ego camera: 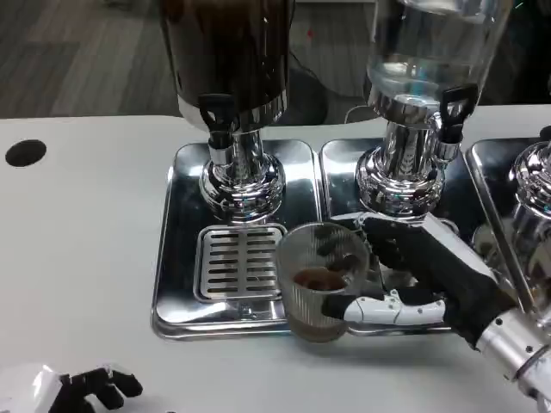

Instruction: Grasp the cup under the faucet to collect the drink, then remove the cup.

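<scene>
Now right hand (413,275) grasping cup (317,280), left hand (82,387) low, grip unclear

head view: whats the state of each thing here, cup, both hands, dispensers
cup: upright, held by the right robot hand, a little brown drink at the bottom, between the two faucets
right robot hand: gripping the cup
left robot hand: resting low on the table, holds nothing
dark dispenser: black tap, nothing flowing
clear dispenser: black tap, nothing flowing
</scene>
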`<state>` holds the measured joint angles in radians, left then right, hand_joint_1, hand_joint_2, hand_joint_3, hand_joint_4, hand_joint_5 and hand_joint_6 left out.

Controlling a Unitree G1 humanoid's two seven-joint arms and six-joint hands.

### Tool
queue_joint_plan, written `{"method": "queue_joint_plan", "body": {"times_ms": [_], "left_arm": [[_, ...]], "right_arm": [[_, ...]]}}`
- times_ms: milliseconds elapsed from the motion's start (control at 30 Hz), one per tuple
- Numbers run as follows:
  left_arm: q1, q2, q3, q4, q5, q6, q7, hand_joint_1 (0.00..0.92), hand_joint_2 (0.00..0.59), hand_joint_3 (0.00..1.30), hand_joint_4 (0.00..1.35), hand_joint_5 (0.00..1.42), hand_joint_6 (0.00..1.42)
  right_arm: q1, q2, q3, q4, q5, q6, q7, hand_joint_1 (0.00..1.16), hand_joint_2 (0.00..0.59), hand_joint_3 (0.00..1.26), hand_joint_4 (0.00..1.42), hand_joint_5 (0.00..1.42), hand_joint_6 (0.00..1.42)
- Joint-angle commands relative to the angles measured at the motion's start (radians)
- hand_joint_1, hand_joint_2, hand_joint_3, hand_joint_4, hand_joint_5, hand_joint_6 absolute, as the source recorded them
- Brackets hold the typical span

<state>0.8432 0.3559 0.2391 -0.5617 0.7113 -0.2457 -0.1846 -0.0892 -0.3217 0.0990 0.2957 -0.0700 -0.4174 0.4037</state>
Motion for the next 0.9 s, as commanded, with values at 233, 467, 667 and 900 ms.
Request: {"method": "queue_joint_plan", "body": {"times_ms": [233,467,667,900], "left_arm": [[-0.026,0.021,-0.027,0.009,0.012,0.035,-0.019,0.003,0.130,0.49,0.48,0.57,0.78],[-0.027,0.030,-0.023,-0.002,0.008,0.051,-0.020,0.003,0.130,0.49,0.48,0.57,0.78],[-0.028,0.029,-0.038,-0.001,0.019,0.063,-0.022,0.003,0.131,0.49,0.48,0.58,0.79],[-0.035,0.033,-0.049,-0.013,0.034,0.083,-0.035,0.003,0.131,0.49,0.48,0.58,0.79]], "right_arm": [[0.049,-0.021,-0.059,-0.040,0.082,-0.081,0.039,0.68,0.105,0.38,0.41,0.47,0.45],[0.095,-0.039,-0.082,-0.029,0.104,-0.133,0.067,0.68,0.101,0.38,0.41,0.47,0.45],[0.130,-0.057,-0.104,0.014,0.108,-0.214,0.083,0.68,0.098,0.38,0.41,0.47,0.45],[0.138,-0.061,-0.131,0.130,0.110,-0.359,0.071,0.68,0.098,0.39,0.41,0.48,0.45]]}}
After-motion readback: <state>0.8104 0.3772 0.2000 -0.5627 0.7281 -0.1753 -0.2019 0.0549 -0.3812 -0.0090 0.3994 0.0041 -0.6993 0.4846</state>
